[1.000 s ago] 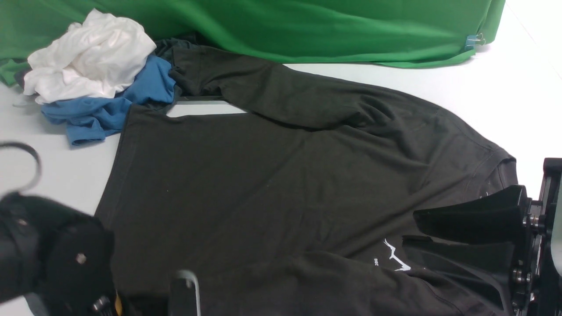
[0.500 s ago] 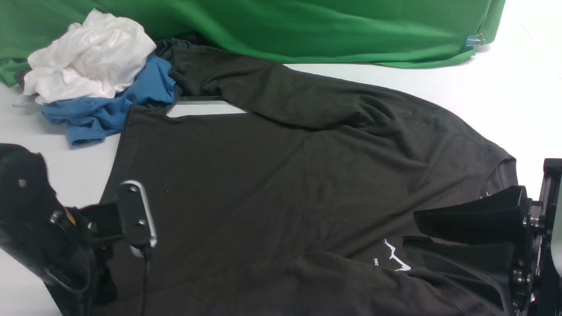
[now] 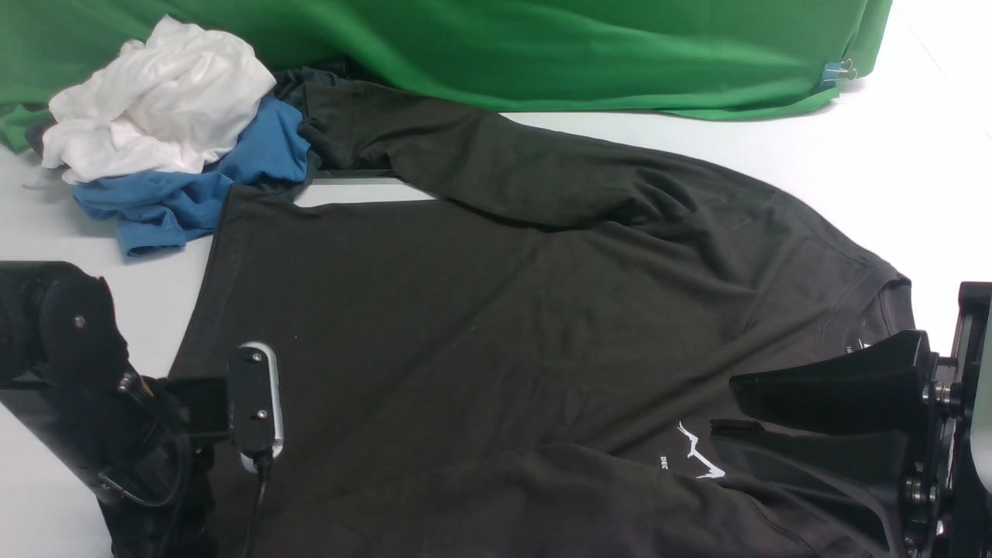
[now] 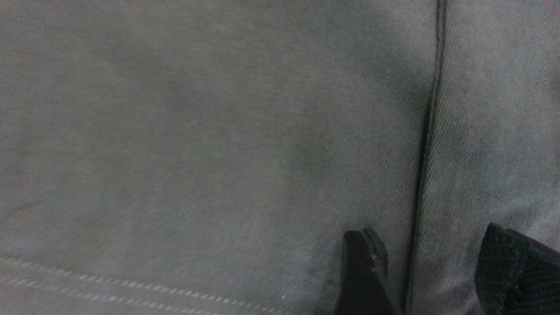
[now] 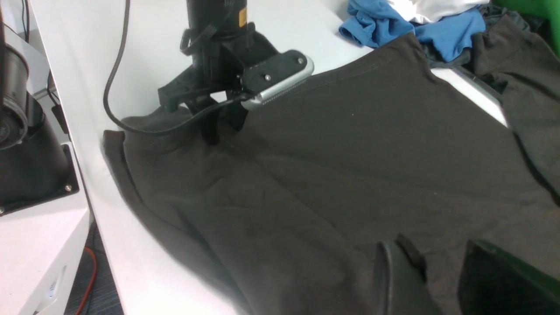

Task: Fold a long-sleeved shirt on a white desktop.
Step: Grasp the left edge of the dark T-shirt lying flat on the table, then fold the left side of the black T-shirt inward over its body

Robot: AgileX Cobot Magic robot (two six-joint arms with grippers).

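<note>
While the long-sleeved shirt [image 3: 504, 325] lies spread on the white desktop [image 3: 891, 170], we see the left gripper [image 4: 431, 271] resting on it near the hem, jaws apart astride a crease, and the right gripper [image 5: 437, 271] half open by the collar, gripping nothing.

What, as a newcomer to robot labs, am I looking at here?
It is a robot with two arms, each ending in a gripper. One picture looks forward from between the arms; the other two come from wrist cameras. On the white table lies a dark long-sleeved shirt, spread out, with a blue garment, a white garment and a green cloth behind. The left gripper points down at the shirt's hem end, the right gripper is by the collar. Both are open; nothing looks pinched.
</note>
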